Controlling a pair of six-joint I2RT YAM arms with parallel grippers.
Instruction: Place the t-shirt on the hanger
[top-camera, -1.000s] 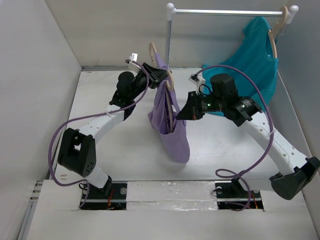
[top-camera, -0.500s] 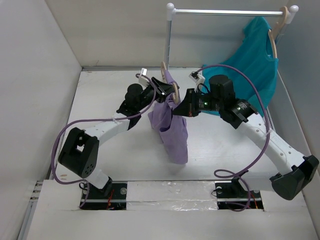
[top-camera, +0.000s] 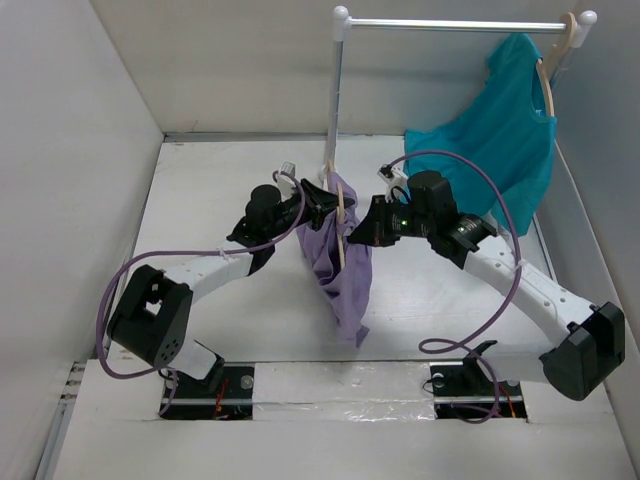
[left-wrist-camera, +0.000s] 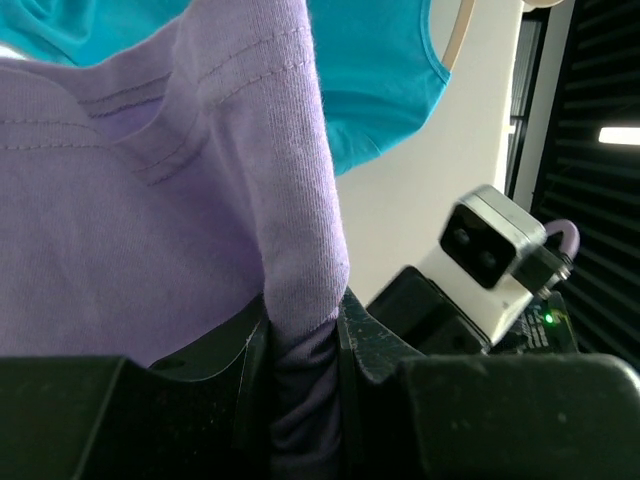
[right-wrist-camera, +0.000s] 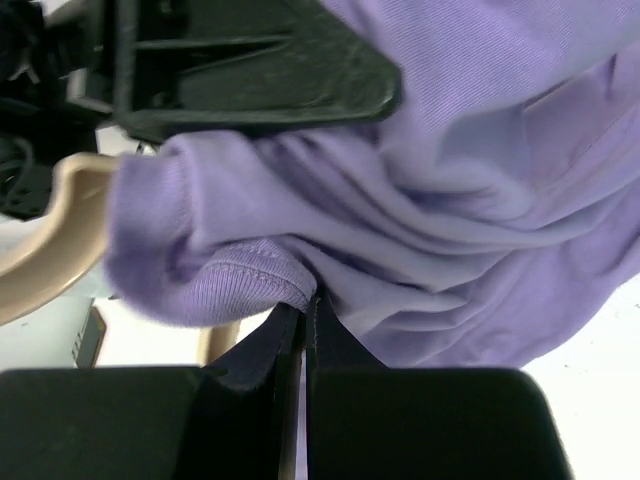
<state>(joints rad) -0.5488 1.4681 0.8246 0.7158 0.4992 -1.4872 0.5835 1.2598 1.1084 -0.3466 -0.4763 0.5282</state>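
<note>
Left gripper (left-wrist-camera: 305, 345): black jaws narrowed onto a bunched fold of the t-shirt (left-wrist-camera: 150, 250), a soft lavender knit with double-stitched seams. Right gripper (right-wrist-camera: 308, 320): jaws almost together, pinching a ribbed, stitched edge of the same t-shirt.

Right wrist view only: hanger (right-wrist-camera: 45, 255), smooth pale wood and curved, pokes out of the cloth at left centre, just below a black finger of the left gripper.

Top view: both grippers meet mid-frame above the white table (top-camera: 200, 220). The t-shirt hangs between them in a limp drape, with a thin wooden strip running down its middle.

Left wrist view only: a white camera block (left-wrist-camera: 490, 245) on the right arm, with a green light beside it. A teal shirt (left-wrist-camera: 380, 80) shows behind. In the top view it hangs from the rail (top-camera: 450, 24), upper right.
</note>
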